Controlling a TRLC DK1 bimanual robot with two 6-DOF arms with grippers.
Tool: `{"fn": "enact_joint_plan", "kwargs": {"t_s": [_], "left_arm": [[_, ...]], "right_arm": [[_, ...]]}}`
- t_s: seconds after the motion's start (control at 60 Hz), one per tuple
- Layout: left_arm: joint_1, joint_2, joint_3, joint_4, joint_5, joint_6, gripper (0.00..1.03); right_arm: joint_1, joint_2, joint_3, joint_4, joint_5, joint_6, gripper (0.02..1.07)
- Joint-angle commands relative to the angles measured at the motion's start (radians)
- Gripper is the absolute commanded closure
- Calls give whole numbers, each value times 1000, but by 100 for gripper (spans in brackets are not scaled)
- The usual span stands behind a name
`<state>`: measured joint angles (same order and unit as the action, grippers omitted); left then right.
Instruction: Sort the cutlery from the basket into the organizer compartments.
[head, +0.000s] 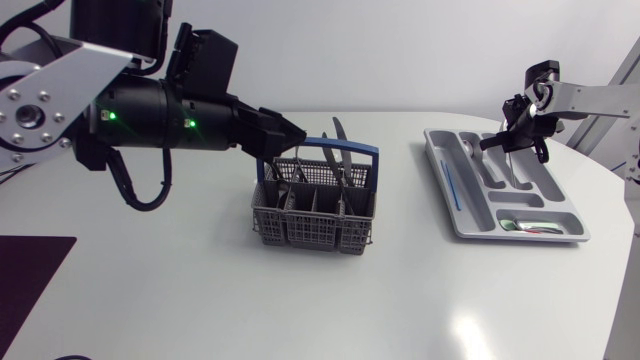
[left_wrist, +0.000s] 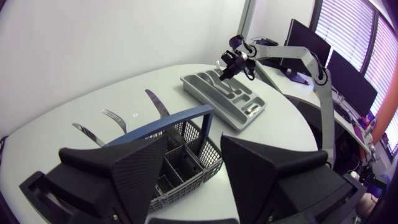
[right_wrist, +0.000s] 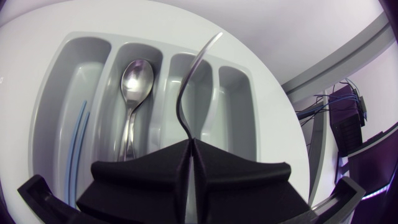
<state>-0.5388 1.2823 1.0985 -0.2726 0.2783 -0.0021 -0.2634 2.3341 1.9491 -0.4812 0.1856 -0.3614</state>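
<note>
The grey basket with its blue handle stood near the middle of the table, a knife and forks standing in it. The left gripper hung just over that handle, fingers apart and holding nothing. Towards the table's right edge lay the grey organizer, a spoon in one long compartment. Above the neighbouring compartment the right gripper had its fingers clamped on a slim, curved piece of cutlery.
</note>
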Motion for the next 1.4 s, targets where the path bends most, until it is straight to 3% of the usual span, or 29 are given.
{"fn": "enact_joint_plan", "kwargs": {"t_s": [0.0,0.383,0.583,0.617,0.667,0.783,0.833,0.883,1.067,1.267,1.383], "left_arm": [[-6,-20,18,-5,-5,2,43],[0,-52,1,-16,-5,4,43],[2,-63,-2,-20,-7,4,43],[3,-64,-5,-22,-7,5,43],[3,-67,-6,-25,-7,7,42],[11,-81,-14,-30,-8,14,42],[11,-86,-15,-33,-11,19,42],[8,-93,-22,-34,-27,34,42],[5,-124,-68,-50,-36,74,42],[-7,-132,-147,-50,-56,171,42],[-21,-112,-161,-50,-65,202,42]], "right_arm": [[6,59,53,-17,28,36,101],[9,195,217,-137,15,61,99],[15,232,266,-175,14,70,90],[15,240,278,-189,9,72,77],[13,243,281,-195,3,72,68],[13,217,257,-200,-21,73,63],[13,194,232,-192,-29,73,55],[13,156,186,-172,-32,72,41],[21,-21,-47,-50,-75,45,30],[70,-378,-481,165,-173,-28,30],[98,-529,-644,222,-241,-62,30]]}}
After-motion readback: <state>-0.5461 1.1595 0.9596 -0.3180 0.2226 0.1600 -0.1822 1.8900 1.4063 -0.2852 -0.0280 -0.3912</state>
